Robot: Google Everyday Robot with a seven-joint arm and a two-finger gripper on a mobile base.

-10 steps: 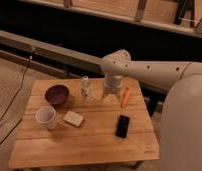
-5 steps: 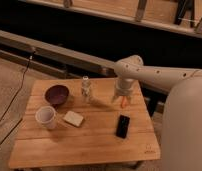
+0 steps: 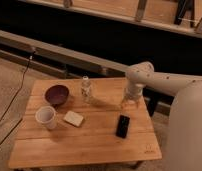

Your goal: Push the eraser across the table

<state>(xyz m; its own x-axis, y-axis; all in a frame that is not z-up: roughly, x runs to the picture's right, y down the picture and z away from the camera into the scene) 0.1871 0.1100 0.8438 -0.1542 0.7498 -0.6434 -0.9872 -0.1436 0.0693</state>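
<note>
One black eraser (image 3: 123, 126) lies flat on the right half of the bench (image 3: 84, 142). To its left, well apart, are one maroon bowl (image 3: 57, 94), one white cup (image 3: 45, 117), one cream block (image 3: 73, 118) and one clear bottle (image 3: 86, 89). The end effector (image 3: 130, 103) hangs beyond the eraser near the far right edge; it is partly open. A corner mark (image 3: 149, 148) is unreadable.

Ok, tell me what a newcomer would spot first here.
The white arm reaching in from the right stands out first, its gripper hanging over the far right of the wooden table. Nearer the camera, the black eraser lies flat on the planks. At the left sit a dark bowl, a white cup and a cream block.
</note>
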